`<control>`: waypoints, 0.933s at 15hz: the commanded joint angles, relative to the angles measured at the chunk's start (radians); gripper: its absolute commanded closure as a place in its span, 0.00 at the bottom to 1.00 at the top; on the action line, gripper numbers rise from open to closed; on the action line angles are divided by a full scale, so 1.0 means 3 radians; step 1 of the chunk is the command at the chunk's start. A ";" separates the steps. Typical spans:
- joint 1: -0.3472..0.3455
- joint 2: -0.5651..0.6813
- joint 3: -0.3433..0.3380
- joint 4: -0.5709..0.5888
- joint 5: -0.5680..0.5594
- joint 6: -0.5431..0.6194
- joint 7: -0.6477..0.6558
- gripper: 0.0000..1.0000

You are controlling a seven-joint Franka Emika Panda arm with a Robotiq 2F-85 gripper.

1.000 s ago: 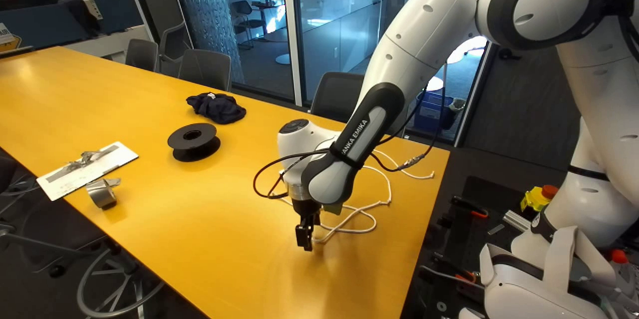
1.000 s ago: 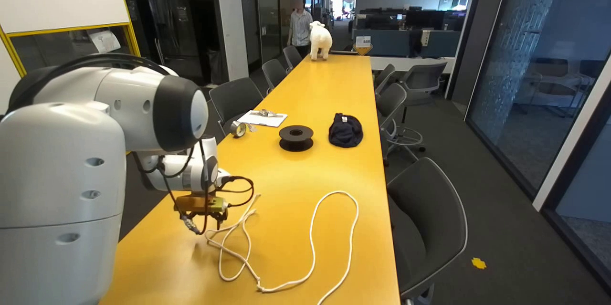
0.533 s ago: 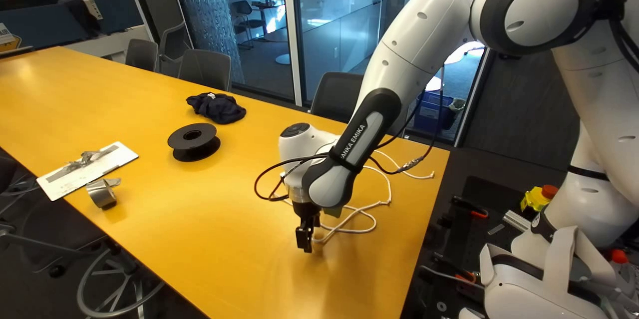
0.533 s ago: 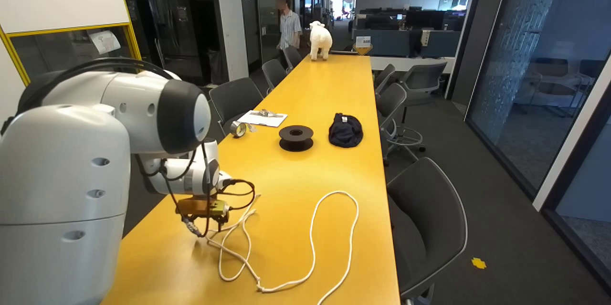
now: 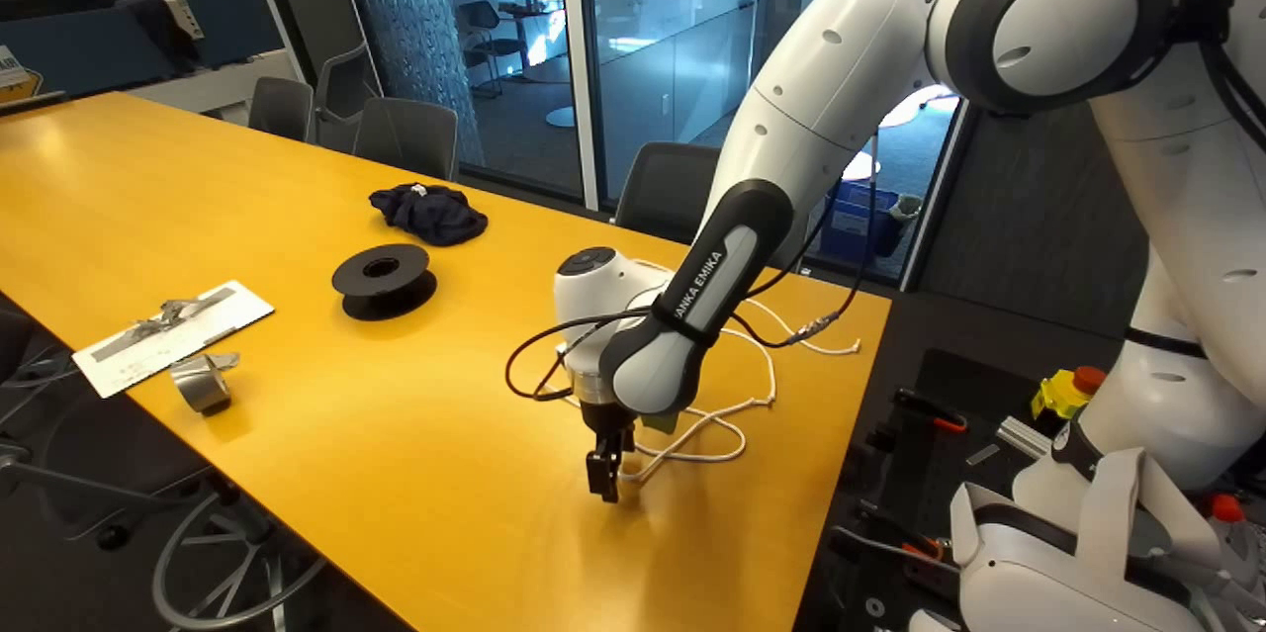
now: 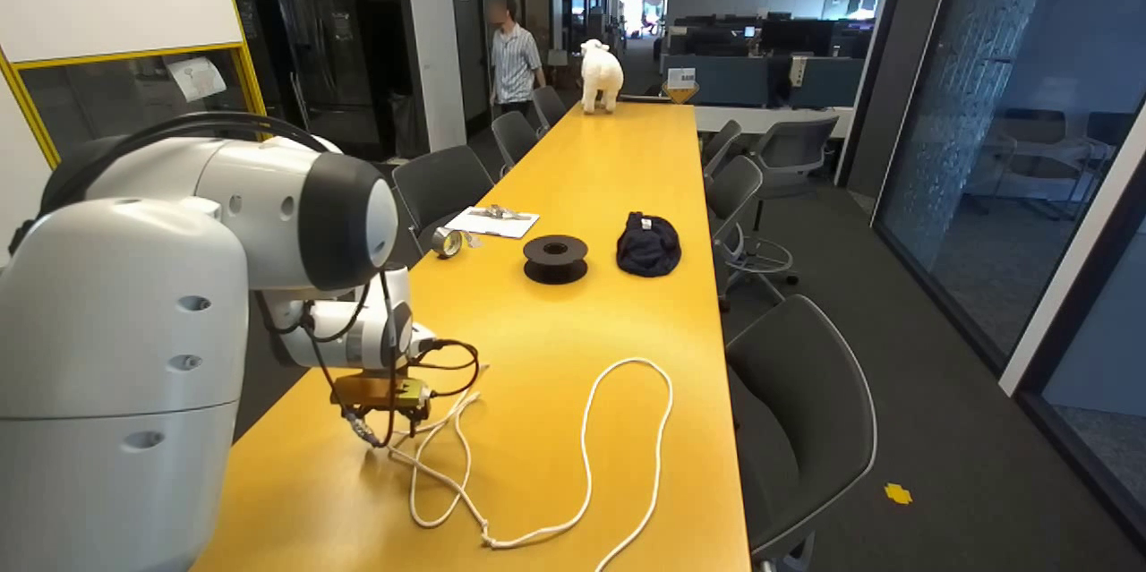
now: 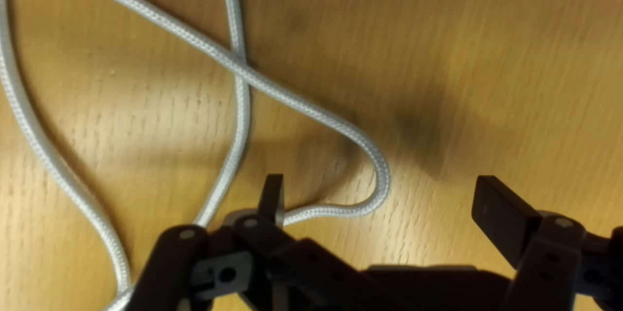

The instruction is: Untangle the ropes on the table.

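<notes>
Jaws Wide, Rope Bend in the Gap

Wide apart, those jaws, nothing in their grip! The wrist view puts a round bend of the rope point(image 7: 383, 179) in the gap between them, closer to one finger point(image 7: 271, 199), which hides part of it. Touching? Can't call it.

And what a rope to handle: woven sheath, so I'd expect it light, limp and hard to damage, a touch slick perhaps, with just enough spring to hold a curve. That bend is my pick for the hold: a single run, leading to the strand that lies on top at the crossing, so it should lift away first.

Outward we go: the rope loops over the robot's end of the worktop point(image 6: 573, 321), with a small knot-like lump point(image 6: 485, 538) along it. Pull hard there and it could cinch. One rope or two? No telling.

Watch the edges! The big loop lies near the long edge by the chair point(image 6: 810, 411); in an exterior view a loose end point(image 5: 854, 348) sits just beside the short edge. Best room, I'd say, is away from both, short of the black spool point(image 6: 555, 262).
</notes>
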 commanded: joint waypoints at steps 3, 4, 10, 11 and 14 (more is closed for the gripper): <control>-0.0013 0.0041 0.0008 0.0040 0.0025 0.0061 -0.0024 0.42; -0.0016 0.0043 0.0010 0.0039 0.0026 0.0059 -0.0028 0.51; -0.0029 0.0041 0.0005 0.0034 0.0024 0.0056 -0.0031 0.95; -0.0032 0.0041 0.0006 0.0032 0.0024 0.0056 -0.0032 1.00; -0.0035 0.0042 0.0005 0.0032 0.0023 0.0054 -0.0030 1.00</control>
